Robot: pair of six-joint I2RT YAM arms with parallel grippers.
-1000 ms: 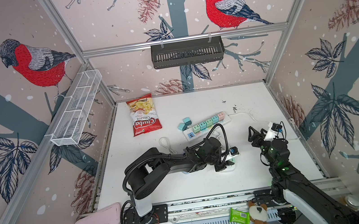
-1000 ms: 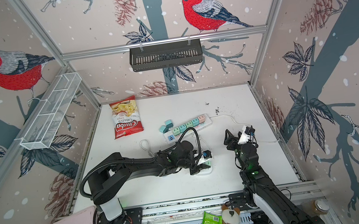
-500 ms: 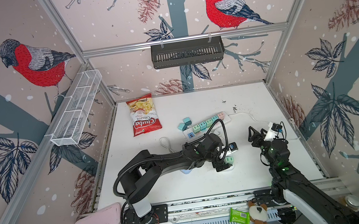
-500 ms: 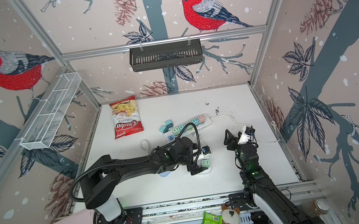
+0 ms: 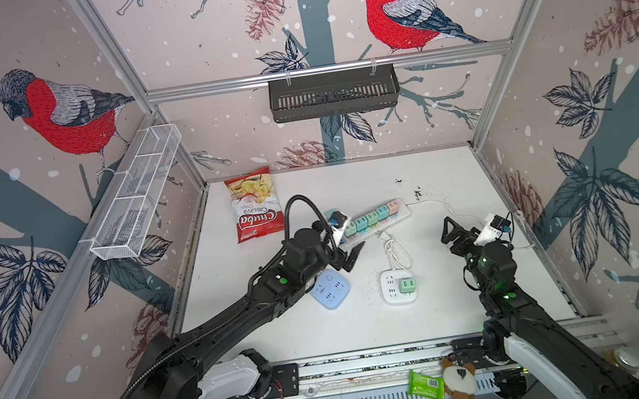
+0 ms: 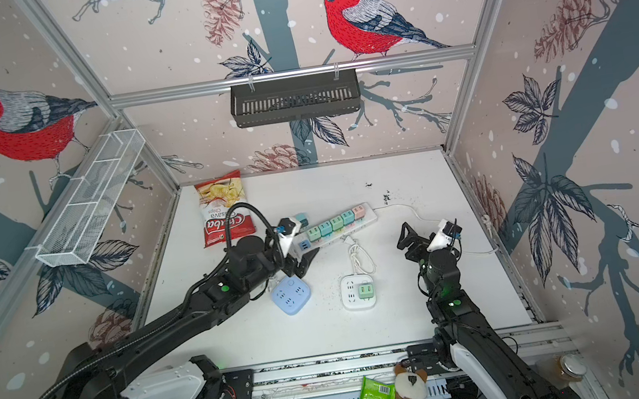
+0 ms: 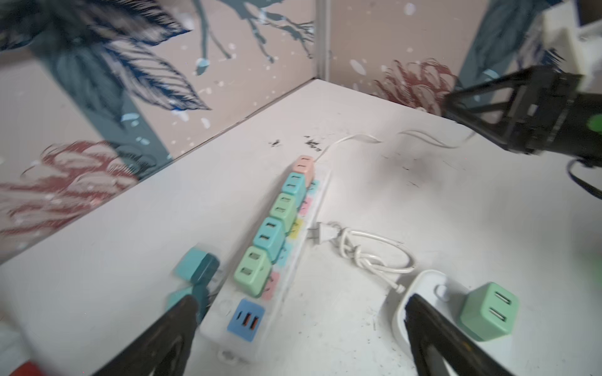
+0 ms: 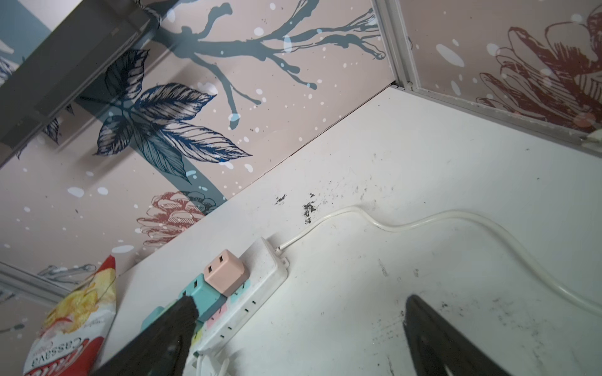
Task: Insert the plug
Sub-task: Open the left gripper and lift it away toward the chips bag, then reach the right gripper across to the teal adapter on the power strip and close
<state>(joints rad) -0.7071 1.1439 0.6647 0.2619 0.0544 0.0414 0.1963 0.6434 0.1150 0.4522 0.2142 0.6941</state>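
Logging items, biggest down.

Bench (image 5: 453,174): white, scuffed, carries all below. Places are given against the power strip (image 5: 373,219), which lies slantwise mid-bench with a row of coloured adapters on it.

Left arm: reaches to the strip's USB end. Left fingers (image 5: 354,252) hang just on the robot's side of that end, spread wide, nothing between them. Right fingers (image 5: 451,231): well off the strip's cord end, towards the right wall, likewise spread and empty.

Crisp bag (image 5: 253,205): beyond the strip's USB end, towards the back wall, apart from it.

Blue socket block (image 5: 330,290): robot's side of the strip, near the USB end; no plug in it.

White socket block (image 5: 392,289): robot's side of the strip, about opposite its middle. Its cord (image 5: 396,251) lies knotted between block and strip, not plugged in.

Green plug (image 5: 406,284), the task's item: stands upright in the white socket block, apparently seated; prongs not visible.

Two loose teal plugs (image 7: 195,265): just beyond the strip's USB end, blurred.

Judgement: insertion looks done; the left hand has let go and cleared away. Next move calls for checking the plug sits flush.
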